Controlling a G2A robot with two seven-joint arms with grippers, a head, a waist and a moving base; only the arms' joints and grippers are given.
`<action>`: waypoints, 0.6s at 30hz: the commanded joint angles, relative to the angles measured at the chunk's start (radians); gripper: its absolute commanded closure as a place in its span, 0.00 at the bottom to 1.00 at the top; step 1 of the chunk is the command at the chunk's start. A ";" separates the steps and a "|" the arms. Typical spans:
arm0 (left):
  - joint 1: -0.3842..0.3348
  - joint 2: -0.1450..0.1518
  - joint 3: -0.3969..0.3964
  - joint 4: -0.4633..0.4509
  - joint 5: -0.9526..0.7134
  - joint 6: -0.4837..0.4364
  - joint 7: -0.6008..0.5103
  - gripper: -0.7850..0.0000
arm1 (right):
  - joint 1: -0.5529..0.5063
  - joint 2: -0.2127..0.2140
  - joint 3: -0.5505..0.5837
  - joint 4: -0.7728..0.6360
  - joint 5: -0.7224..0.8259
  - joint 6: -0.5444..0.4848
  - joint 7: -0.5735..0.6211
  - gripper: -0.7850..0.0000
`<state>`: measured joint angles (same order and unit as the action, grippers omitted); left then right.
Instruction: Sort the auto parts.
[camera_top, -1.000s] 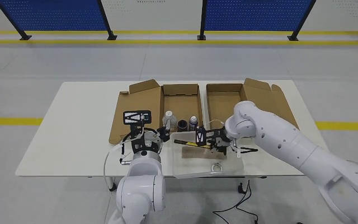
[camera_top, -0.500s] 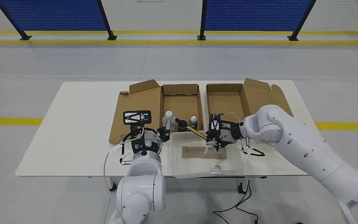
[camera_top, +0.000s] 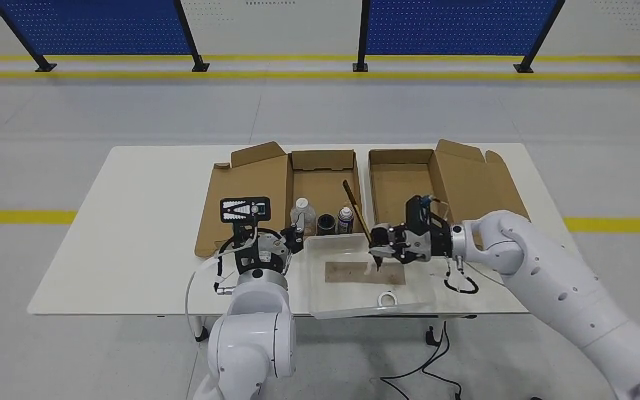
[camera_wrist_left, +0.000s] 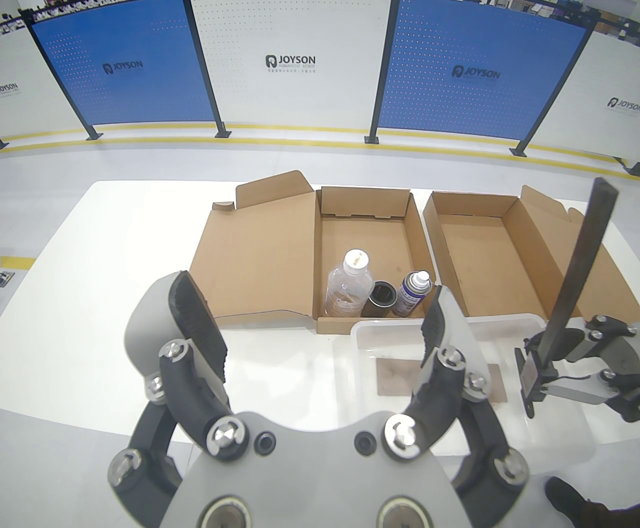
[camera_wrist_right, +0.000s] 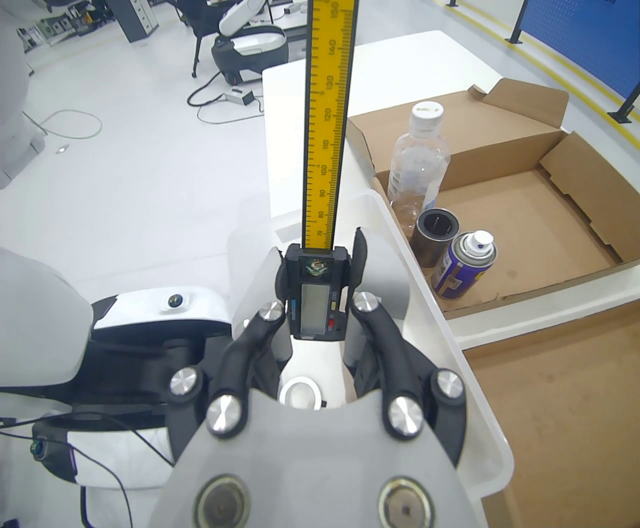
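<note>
White desk (camera_top: 130, 230): right jaws clamp yellow-scaled digital caliper (camera_wrist_right: 322, 150) by display head, beam raised steeply, probably to clear translucent plastic tray (camera_top: 340, 295) wall. Left jaws open, empty.

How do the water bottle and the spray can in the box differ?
The water bottle is clear plastic; the spray can is opaque, blue-purple. The bottle stands taller than the can. The bottle has a flat white cap, the can a white nozzle. Both stand upright in the same cardboard box, a black cylinder between them.
</note>
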<state>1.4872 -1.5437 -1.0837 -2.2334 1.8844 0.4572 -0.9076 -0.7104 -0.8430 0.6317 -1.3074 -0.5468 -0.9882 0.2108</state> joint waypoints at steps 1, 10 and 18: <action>0.000 0.000 0.000 0.000 0.000 0.000 0.000 0.00 | -0.009 -0.003 0.011 0.003 -0.007 -0.004 -0.025 1.00; 0.000 0.000 0.000 0.000 0.000 0.000 0.000 0.00 | -0.025 -0.014 0.039 0.007 -0.041 0.002 -0.030 1.00; 0.000 0.000 0.000 0.000 0.000 0.000 0.000 0.00 | -0.045 -0.018 0.074 0.001 -0.050 0.051 -0.029 1.00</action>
<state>1.4872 -1.5437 -1.0837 -2.2334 1.8844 0.4572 -0.9076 -0.7517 -0.8610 0.6992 -1.3052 -0.5959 -0.9465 0.1834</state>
